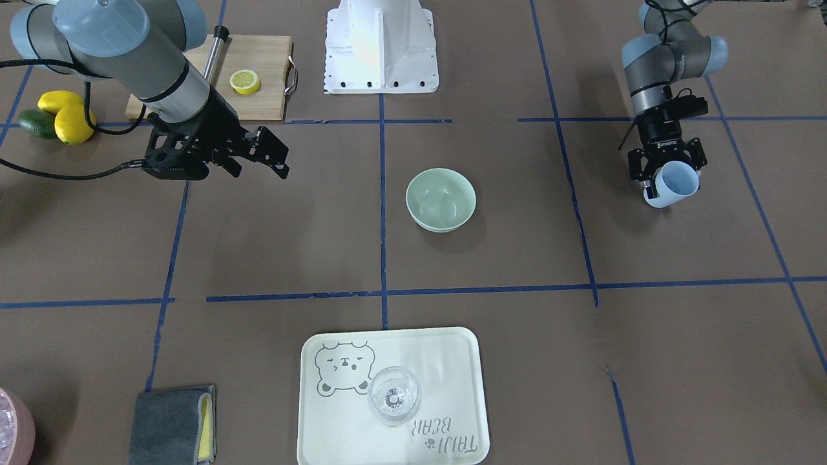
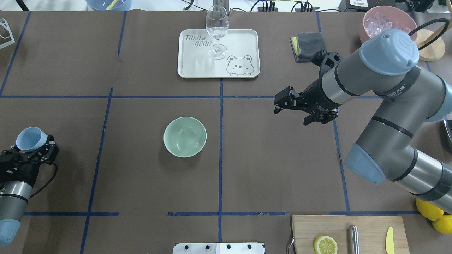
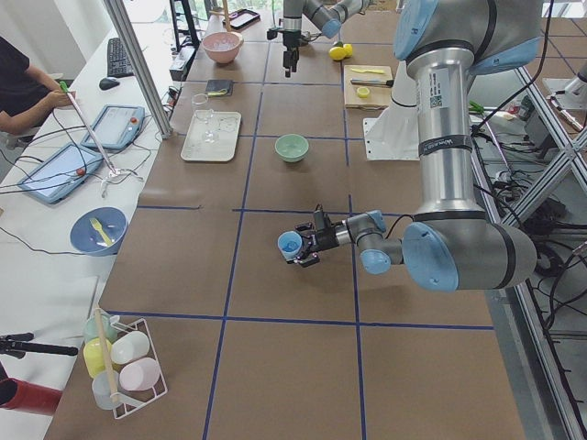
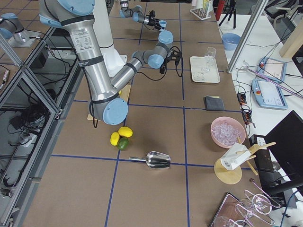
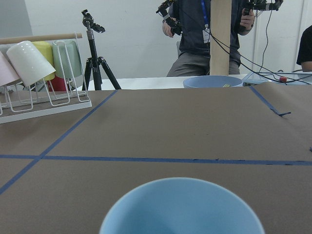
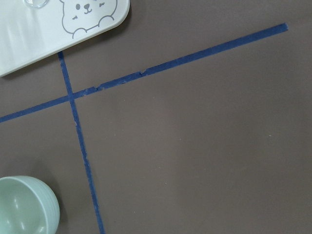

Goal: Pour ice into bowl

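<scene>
The pale mint-green bowl (image 2: 185,136) stands empty near the table's middle; it also shows in the front view (image 1: 440,199) and in the right wrist view (image 6: 24,207). My left gripper (image 2: 33,146) is open around a light blue cup (image 2: 31,138), tilted, at the table's far left, well away from the bowl. The cup's rim (image 5: 180,207) fills the bottom of the left wrist view, and I see no ice in it. Clear ice cubes (image 2: 379,24) lie in a pink container (image 2: 406,19) at the far right. My right gripper (image 2: 281,102) hangs open and empty, right of the bowl.
A cream tray (image 2: 243,38) with a wine glass (image 2: 216,30) is beyond the bowl. A grey cloth (image 2: 309,44) lies near the pink container. A cutting board (image 2: 367,225) holds a lemon half (image 2: 325,245). Lemons (image 1: 68,116) and a metal scoop (image 4: 156,160) are nearby.
</scene>
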You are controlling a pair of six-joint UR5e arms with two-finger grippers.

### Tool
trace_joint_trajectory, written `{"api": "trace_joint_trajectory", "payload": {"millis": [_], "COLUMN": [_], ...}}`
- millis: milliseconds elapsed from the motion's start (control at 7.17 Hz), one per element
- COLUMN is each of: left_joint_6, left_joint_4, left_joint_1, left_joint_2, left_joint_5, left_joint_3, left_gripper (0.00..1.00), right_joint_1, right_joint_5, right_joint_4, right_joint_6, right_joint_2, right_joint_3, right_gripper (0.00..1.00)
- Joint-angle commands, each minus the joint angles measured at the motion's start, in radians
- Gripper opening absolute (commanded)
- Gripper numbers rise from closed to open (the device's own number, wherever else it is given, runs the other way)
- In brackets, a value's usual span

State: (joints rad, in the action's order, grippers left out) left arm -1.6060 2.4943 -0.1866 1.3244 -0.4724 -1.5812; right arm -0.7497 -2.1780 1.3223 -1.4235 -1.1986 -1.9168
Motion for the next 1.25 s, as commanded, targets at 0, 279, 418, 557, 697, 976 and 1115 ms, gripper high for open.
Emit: {"api": "trace_joint_trajectory", "payload": {"millis": [0, 279, 418, 557, 697, 976, 1115], "left_joint_6": [0.003, 0.053, 0.146, 0.243, 0.315, 0.412, 0.481], "left_joint_4": [0.000, 0.030, 0.107, 0.215, 0.313, 0.457, 0.503], "left_joint_1": [-0.008, -0.020, -0.036, -0.039, -0.040, -0.045, -0.047], "left_joint_2": [0.059, 0.078, 0.073, 0.061, 0.056, 0.065, 0.074], "left_joint_5": [-0.002, -0.003, -0.009, -0.008, -0.005, -0.002, -0.008], "left_joint_3": [0.032, 0.037, 0.040, 0.041, 0.041, 0.027, -0.029], "left_gripper": [1.00, 0.69, 0.33, 0.11, 0.00, 0.00, 0.00], "right_joint_1": [0.001, 0.000, 0.001, 0.001, 0.001, 0.001, -0.014], "right_joint_5": [0.000, -0.003, -0.005, -0.002, -0.002, -0.003, -0.011], "right_joint_4": [0.000, 0.000, 0.000, 0.000, 0.000, 0.000, 0.000], "right_joint_6": [0.000, 0.000, 0.000, -0.002, 0.000, 0.000, 0.000], "right_joint_2": [0.001, 0.005, 0.007, 0.008, 0.008, 0.010, 0.008], "right_joint_3": [-0.001, -0.002, -0.004, -0.002, -0.001, -0.004, -0.007], "right_gripper": [1.00, 1.00, 1.00, 1.00, 1.00, 1.00, 1.00]}}
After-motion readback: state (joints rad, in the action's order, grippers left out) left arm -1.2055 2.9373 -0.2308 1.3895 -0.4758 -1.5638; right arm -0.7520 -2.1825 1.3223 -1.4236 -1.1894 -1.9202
